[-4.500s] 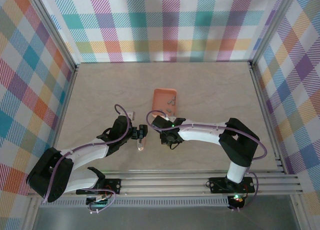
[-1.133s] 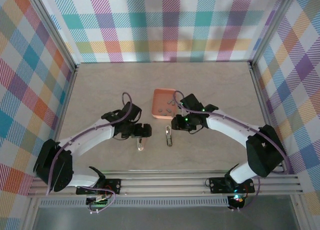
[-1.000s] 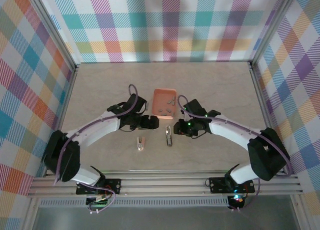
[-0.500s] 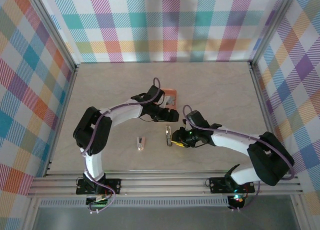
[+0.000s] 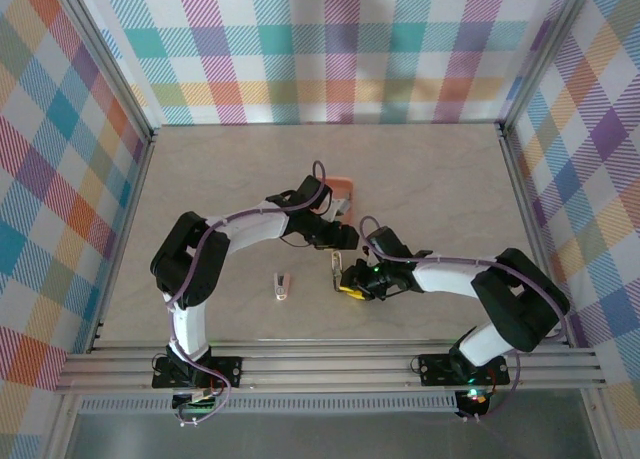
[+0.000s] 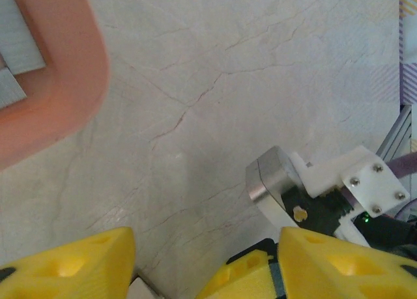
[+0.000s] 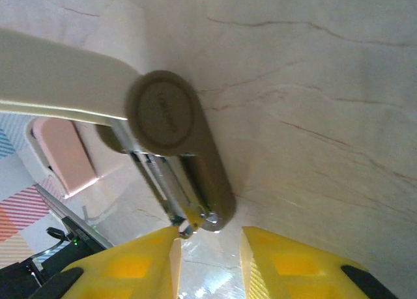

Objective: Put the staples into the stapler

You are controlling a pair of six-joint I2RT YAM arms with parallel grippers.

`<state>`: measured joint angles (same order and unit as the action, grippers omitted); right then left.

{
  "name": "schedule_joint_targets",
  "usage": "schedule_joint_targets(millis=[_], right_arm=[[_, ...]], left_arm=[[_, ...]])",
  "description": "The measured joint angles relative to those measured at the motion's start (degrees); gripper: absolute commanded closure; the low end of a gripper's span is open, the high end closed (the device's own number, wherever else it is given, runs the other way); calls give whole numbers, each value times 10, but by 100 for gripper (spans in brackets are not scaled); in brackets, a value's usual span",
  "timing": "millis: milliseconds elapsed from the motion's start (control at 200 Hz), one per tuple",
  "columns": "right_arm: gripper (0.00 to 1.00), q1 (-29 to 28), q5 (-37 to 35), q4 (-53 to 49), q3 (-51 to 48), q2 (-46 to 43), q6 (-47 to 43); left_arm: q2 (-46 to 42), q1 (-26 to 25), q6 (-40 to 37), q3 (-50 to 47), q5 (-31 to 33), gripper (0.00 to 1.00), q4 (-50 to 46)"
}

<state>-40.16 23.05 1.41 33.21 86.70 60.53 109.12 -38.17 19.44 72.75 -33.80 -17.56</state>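
Observation:
The stapler point(image 7: 189, 175) lies on the table with its lid swung open and its metal channel bare; in the top view the stapler point(image 5: 334, 265) sits just below the tray. My right gripper point(image 7: 210, 237) is open, its yellow fingers either side of the stapler's front tip, and from above the right gripper point(image 5: 348, 282) is at the stapler's near end. My left gripper point(image 6: 205, 247) is open over bare table beside the salmon-orange tray point(image 6: 71, 97), where grey staples point(image 6: 16, 38) lie. The left gripper point(image 5: 343, 237) hovers between the tray point(image 5: 343, 186) and the stapler.
A small pink and white piece point(image 5: 283, 285) lies on the table left of the stapler, and shows as a pink shape point(image 7: 62, 152) in the right wrist view. The right arm's silver and white wrist parts point(image 6: 287, 175) are close under my left gripper.
The left arm left the pink and white piece, swung up to the tray, then edged toward the stapler. The right gripper moved off the stapler, then came to its near end.

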Motion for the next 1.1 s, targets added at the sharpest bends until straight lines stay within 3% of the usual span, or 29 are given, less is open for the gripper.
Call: schedule_joint_targets(millis=[175,585,820,1100], right_arm=[[73,0,0,9,0,4,2],[76,-1,0,18,0,9,1],[77,-1,0,20,0,9,1],[72,-3,-10,21,-6,3,-2]], left_arm=[[-7,0,0,-18,-14,58,0],[-54,0,5,-61,-38,74,30],[-57,-3,7,-95,-43,81,42],[-66,-10,4,-109,-34,82,44]])
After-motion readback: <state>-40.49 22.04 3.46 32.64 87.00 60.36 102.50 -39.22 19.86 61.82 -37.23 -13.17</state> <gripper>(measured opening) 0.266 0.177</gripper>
